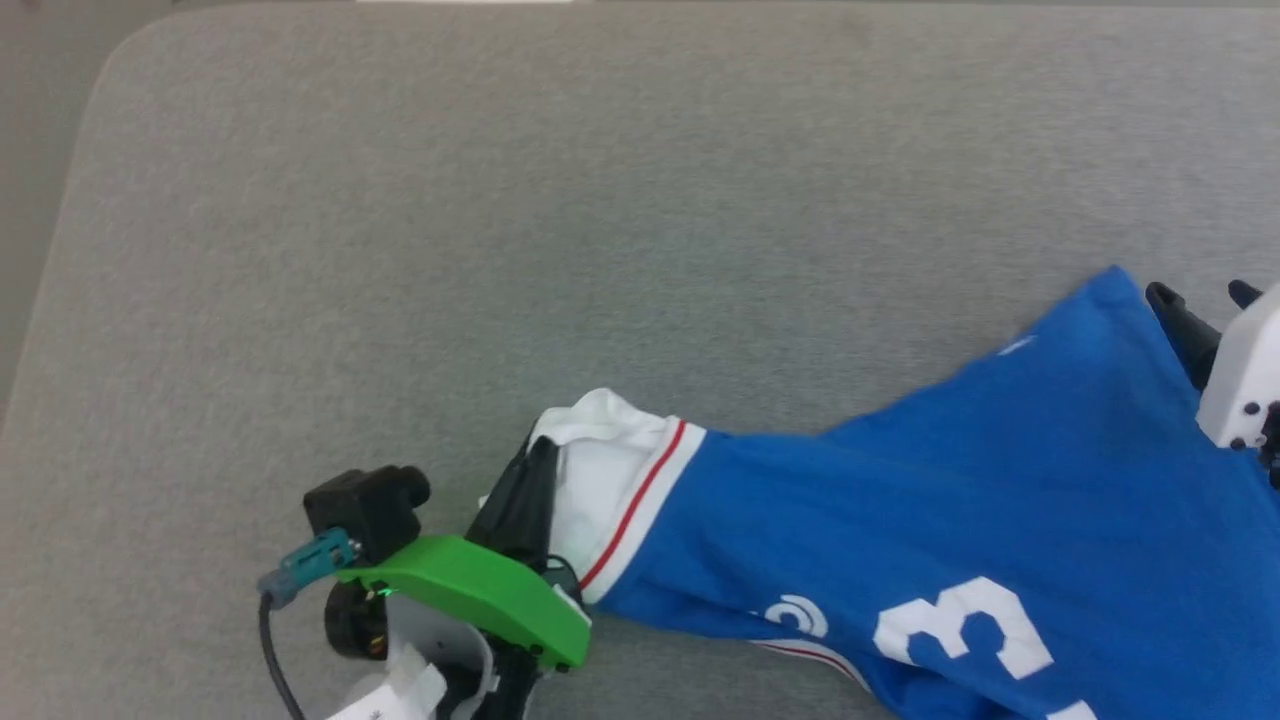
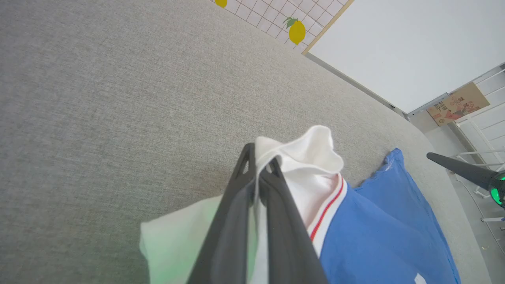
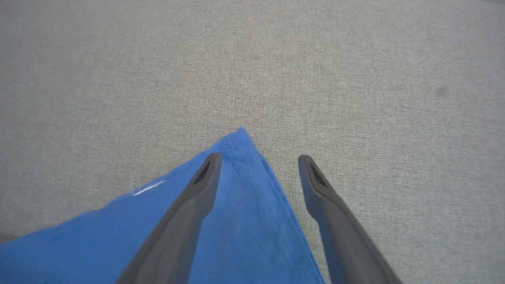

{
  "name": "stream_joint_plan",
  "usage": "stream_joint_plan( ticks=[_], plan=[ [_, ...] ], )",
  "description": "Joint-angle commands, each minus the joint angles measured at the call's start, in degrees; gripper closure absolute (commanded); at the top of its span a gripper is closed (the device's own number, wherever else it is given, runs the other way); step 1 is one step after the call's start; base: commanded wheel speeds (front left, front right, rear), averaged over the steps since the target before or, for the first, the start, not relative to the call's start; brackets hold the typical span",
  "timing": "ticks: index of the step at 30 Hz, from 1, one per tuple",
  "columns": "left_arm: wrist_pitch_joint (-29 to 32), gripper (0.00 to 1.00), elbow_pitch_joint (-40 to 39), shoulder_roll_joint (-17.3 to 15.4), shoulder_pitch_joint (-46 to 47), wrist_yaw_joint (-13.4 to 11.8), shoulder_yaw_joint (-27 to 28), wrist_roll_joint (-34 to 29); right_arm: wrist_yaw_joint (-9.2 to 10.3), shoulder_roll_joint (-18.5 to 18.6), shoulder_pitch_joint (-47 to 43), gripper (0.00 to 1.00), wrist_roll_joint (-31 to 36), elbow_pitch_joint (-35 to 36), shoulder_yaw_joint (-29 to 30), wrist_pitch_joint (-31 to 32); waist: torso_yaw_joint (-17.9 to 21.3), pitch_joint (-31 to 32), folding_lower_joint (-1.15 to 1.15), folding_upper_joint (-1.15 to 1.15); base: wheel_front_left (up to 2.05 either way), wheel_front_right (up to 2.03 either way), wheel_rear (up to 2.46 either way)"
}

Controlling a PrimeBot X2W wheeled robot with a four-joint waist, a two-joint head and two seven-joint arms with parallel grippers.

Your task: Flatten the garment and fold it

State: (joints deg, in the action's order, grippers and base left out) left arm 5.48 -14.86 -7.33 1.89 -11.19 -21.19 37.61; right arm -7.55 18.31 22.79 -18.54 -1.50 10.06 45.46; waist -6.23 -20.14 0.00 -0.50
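One corner only is held: the left gripper [image 2: 262,154], lower left of the head view, has its jaws clamped on the white sleeve [image 1: 610,460] of the garment [image 1: 900,480], which sprawls over the lower right of the bench [image 1: 500,200]. The right gripper [image 3: 258,157] stands jaws wide over the blue hem corner [image 3: 241,154], gripping nothing. A leftward pull would likely drag the shirt into a bunch, not stretch it.

We take this for an indoor room, a home-like corner or a test space; we cannot tell which. Past the grey cloth-covered bench [image 1: 420,180] we see a tiled wall [image 2: 272,17] with lemon pictures [image 2: 296,31], a plain white panel [image 2: 394,47], a printed brown card [image 2: 457,103] and white wire racks [image 2: 487,118].
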Motion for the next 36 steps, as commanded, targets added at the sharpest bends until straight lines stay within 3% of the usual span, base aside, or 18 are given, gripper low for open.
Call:
stream_joint_plan(
  ticks=[1, 10, 11, 14, 15, 20, 29, 36],
  plan=[
    [-0.4, 1.00, 0.4, 0.3, 1.3, 0.3, -0.1, -0.4, 0.06, 0.8, 1.3, 0.00, 0.5, -1.1, -0.9, 0.5, -3.5, -2.9, 0.00, 0.50, 0.00, 0.00, 0.00],
    [-1.7, 1.00, 2.2, 1.1, 2.5, 1.2, -0.8, 0.2, 0.06, 5.2, 3.0, 0.00, -0.6, -7.5, -4.9, 5.2, -6.1, -4.3, 0.00, 0.50, 0.00, 0.00, 0.00],
    [-1.7, 1.00, 2.3, 1.1, 2.6, 1.3, -0.8, 0.3, 0.06, 5.6, 2.8, 0.11, -0.8, -7.9, -4.9, 6.3, -6.2, -4.4, 0.00, 0.50, 0.00, 0.00, 0.00],
    [-1.9, 1.00, 2.6, 1.2, 2.8, 1.4, -0.8, 0.5, 0.06, 5.9, 2.3, 0.93, -1.8, -8.4, -5.1, 9.2, -6.2, -4.5, 0.00, 0.50, 0.00, 0.00, 0.00],
    [-2.0, 1.00, 2.7, 1.2, 2.9, 1.4, -0.7, 0.5, 0.06, 6.1, 2.1, 1.00, -2.1, -8.2, -5.0, 10.0, -6.2, -4.5, 0.00, 0.50, 0.00, 0.00, 0.00],
    [-2.5, 1.00, 3.6, 1.1, 3.4, 2.0, -0.3, 1.4, 0.06, 4.7, 2.2, 1.00, -2.2, -5.2, -3.4, 7.2, -4.5, -3.1, 0.00, 0.50, 0.00, 0.00, 0.00],
    [-3.5, 1.00, 6.5, -0.2, 9.1, 2.5, 1.3, -0.4, 0.06, -1.1, 3.8, 1.00, -1.7, -4.4, -1.2, -8.2, -1.6, 4.3, 0.00, 0.50, 0.00, 0.00, 0.00],
    [-0.8, 1.00, 9.0, -3.6, 19.8, 2.8, 2.4, -3.7, 0.06, -4.2, 8.6, 1.00, -0.3, -4.9, -2.4, -19.6, 1.0, 11.2, 0.00, 0.50, 0.00, 0.00, 0.00]
  ],
)
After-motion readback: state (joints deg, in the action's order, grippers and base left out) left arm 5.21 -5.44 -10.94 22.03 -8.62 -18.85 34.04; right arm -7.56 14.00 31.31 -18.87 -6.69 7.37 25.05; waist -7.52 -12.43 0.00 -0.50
